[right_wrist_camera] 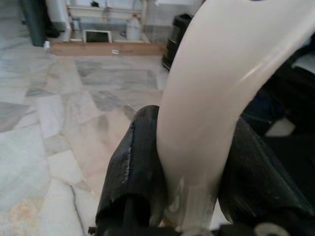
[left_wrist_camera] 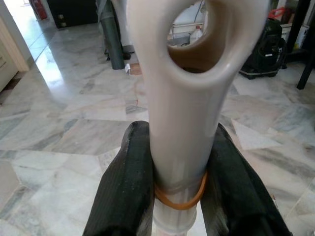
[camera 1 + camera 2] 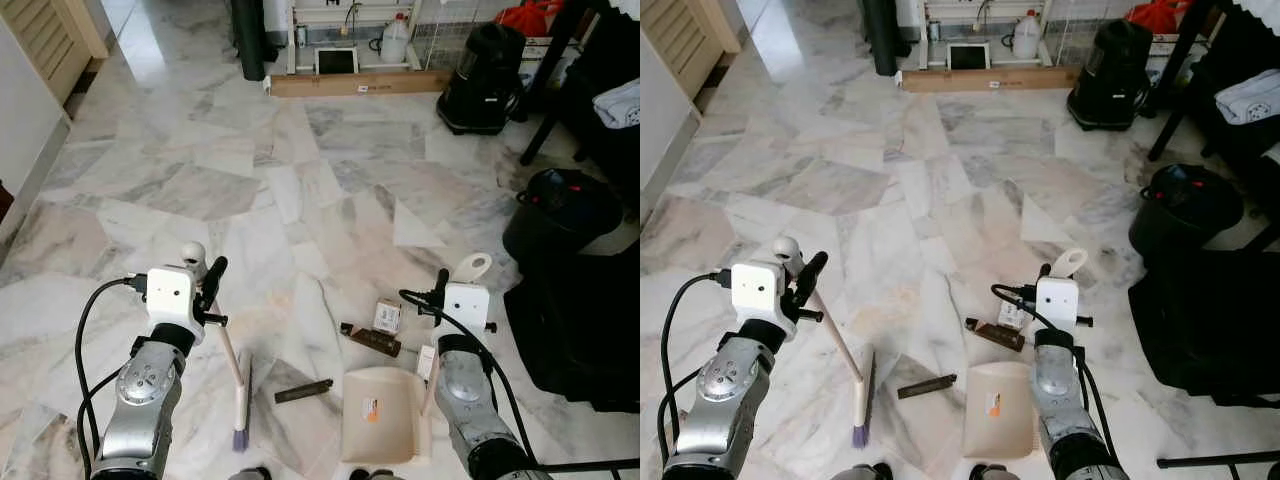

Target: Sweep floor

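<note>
We see the left gripper (image 2: 179,182) closed on the pale handle of a small broom (image 3: 240,385), its 2 black fingers (image 2: 125,191) pressed against either side of the handle just above an orange rubber band (image 2: 179,199). The handle slants down to the brush head, which rests on the marble floor (image 3: 300,190) to the right of the left arm, with its purple bristles at the near end.

The right gripper (image 1: 189,172) is clamped on the cream handle of a dustpan (image 3: 380,412), 1 finger on each side. The pan lies flat on the floor just beside the right arm, its open mouth towards the litter.

Between broom and dustpan lies a dark flat strip (image 3: 303,391). Just beyond the pan's far edge sit a brown bar-shaped piece (image 3: 371,340) and a small white carton (image 3: 387,316), close together.

Further off, to the right, stand a black bin (image 3: 560,212) and a black vacuum cleaner (image 3: 482,80), and a long cardboard box (image 3: 360,84) lies against the far wall.
</note>
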Tool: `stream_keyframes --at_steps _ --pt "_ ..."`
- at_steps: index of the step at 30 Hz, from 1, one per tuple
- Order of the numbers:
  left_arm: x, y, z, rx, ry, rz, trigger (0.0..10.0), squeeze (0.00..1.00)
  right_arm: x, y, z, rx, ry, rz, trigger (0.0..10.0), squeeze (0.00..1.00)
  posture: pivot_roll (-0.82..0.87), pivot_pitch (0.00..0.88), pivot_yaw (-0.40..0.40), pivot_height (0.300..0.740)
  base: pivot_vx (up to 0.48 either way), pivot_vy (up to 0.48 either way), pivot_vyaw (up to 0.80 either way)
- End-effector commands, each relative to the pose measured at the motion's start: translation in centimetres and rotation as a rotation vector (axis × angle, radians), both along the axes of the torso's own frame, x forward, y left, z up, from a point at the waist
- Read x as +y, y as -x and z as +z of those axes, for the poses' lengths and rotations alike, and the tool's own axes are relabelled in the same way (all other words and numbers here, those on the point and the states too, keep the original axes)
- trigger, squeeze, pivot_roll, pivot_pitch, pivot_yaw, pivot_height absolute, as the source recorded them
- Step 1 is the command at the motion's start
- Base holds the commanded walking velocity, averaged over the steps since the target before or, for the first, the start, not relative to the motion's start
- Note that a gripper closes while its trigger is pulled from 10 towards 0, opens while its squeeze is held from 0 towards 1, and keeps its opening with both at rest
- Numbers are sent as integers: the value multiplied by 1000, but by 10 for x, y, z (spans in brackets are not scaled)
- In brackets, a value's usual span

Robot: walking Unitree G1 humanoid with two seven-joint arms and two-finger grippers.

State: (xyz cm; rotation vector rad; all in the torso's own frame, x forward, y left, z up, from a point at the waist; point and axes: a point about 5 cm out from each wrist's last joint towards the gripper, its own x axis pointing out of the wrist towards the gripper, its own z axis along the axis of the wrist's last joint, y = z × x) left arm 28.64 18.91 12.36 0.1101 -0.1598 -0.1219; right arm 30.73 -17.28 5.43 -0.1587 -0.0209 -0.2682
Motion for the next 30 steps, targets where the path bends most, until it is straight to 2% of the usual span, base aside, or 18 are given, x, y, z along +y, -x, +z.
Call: stream_keyframes --at_steps 1,9,15,19,30 --pt "1 -1 4 -8 -5 -6 10000 0 1 8 -16 80 -32 -18 10000 0 165 188 43 740 0 0 0" --pt "2 0 1 16 -9 -19 10000 0 -1 17 -33 156 -53 -36 10000 0 165 196 44 740 0 0 0" --pt "-2 0 -3 47 -1 -49 10000 0 2 18 -35 172 -70 -17 10000 0 164 199 40 740 0 0 0" --pt "-4 0 -9 91 39 -79 10000 0 4 18 -36 175 -73 -11 10000 0 161 202 35 740 0 0 0" --pt "-1 0 -14 135 97 -95 10000 0 5 18 -37 179 -82 7 10000 0 154 204 30 740 0 0 0"
